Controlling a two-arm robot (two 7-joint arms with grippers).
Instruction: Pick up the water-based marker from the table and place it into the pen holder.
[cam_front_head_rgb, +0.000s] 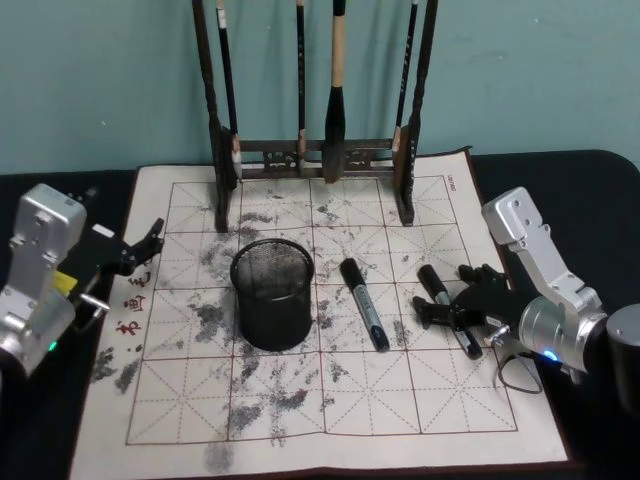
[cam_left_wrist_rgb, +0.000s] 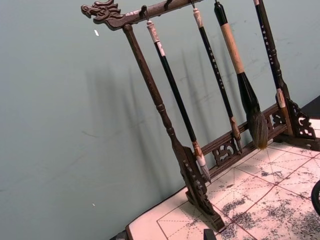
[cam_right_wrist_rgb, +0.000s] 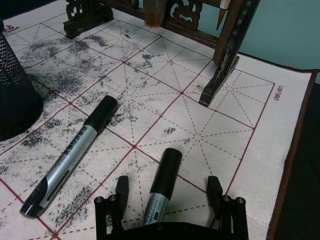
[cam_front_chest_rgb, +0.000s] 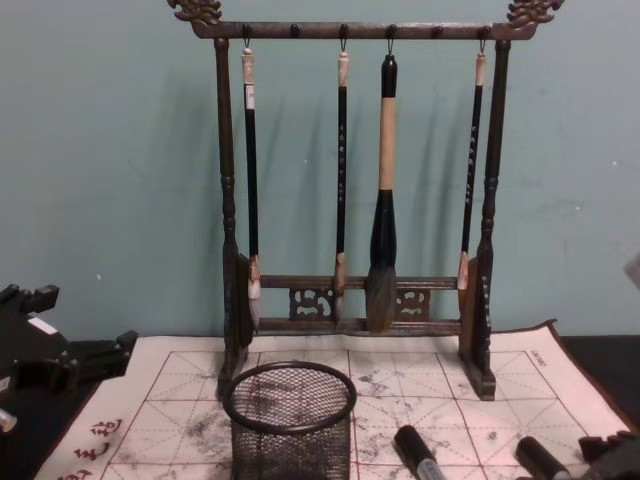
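Observation:
Two grey-and-black water-based markers lie on the cream grid cloth (cam_front_head_rgb: 330, 420). One marker (cam_front_head_rgb: 447, 308) (cam_right_wrist_rgb: 161, 186) lies between the spread fingers of my right gripper (cam_front_head_rgb: 447, 312) (cam_right_wrist_rgb: 167, 189), which is open and low over the cloth; the fingers stand apart from the barrel on both sides. The other marker (cam_front_head_rgb: 363, 302) (cam_right_wrist_rgb: 70, 162) rests free, between the first one and the pen holder. The pen holder (cam_front_head_rgb: 272, 295) (cam_front_chest_rgb: 290, 420), a black mesh cup, stands upright and empty-looking left of both. My left gripper (cam_front_head_rgb: 138, 250) (cam_front_chest_rgb: 70, 350) hovers open at the cloth's left edge.
A tall dark wooden brush rack (cam_front_head_rgb: 315, 160) (cam_left_wrist_rgb: 190, 150) with several hanging brushes stands along the back of the cloth, its right foot (cam_right_wrist_rgb: 220, 80) just beyond the right gripper. Dark tabletop (cam_front_head_rgb: 560, 165) surrounds the cloth. A teal wall rises behind.

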